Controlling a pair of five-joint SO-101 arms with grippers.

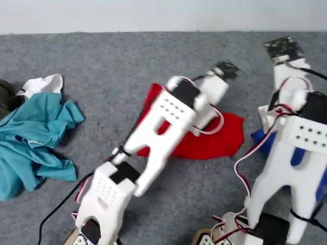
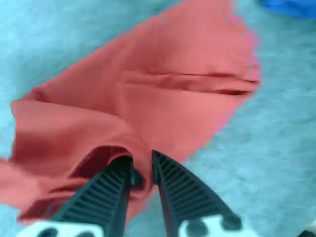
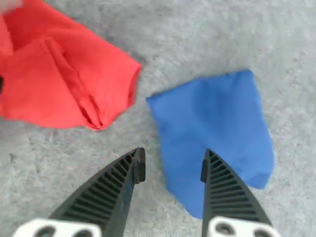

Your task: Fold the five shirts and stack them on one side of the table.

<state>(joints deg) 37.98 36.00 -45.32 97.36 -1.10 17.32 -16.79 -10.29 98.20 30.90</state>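
A red shirt lies partly folded in the middle of the grey table. My left gripper is shut on a raised fold of the red shirt, near its far left part under the arm. A folded blue shirt lies at the right, mostly behind the right arm in the high view. My right gripper hangs part open well above the table by the blue shirt, with nothing between its fingers. The red shirt lies beside the blue one with bare table between them.
A crumpled teal shirt lies at the table's left side, with a white shirt and a dark garment behind it. The far part of the grey table is bare. Cables trail from both arm bases at the front.
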